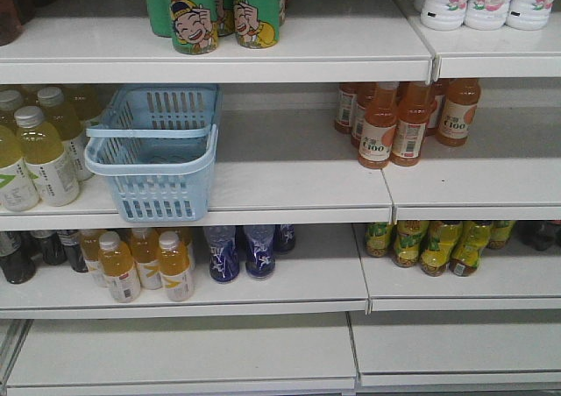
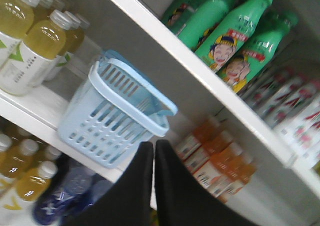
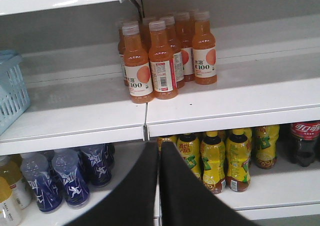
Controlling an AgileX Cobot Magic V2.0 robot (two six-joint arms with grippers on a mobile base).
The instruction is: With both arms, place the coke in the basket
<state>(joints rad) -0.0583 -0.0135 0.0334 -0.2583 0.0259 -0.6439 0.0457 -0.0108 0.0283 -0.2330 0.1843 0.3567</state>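
Standing upright at the left of the middle shelf, the basket [image 1: 158,194] sits just beside yellow drink bottles [image 1: 44,155] in the front view, its handle lying across its top. Left wrist view: the left gripper [image 2: 153,146], jaws pressed together on nothing, faces the basket. Right wrist view: the right gripper [image 3: 159,147], jaws likewise closed and empty, faces orange bottles [image 3: 155,61].

Basket [image 1: 158,190] on middle shelf [image 1: 289,179]; bottle group [image 1: 44,155] just left, C100 bottles [image 1: 394,124] well right, cartoon bottles [image 1: 223,15] above.
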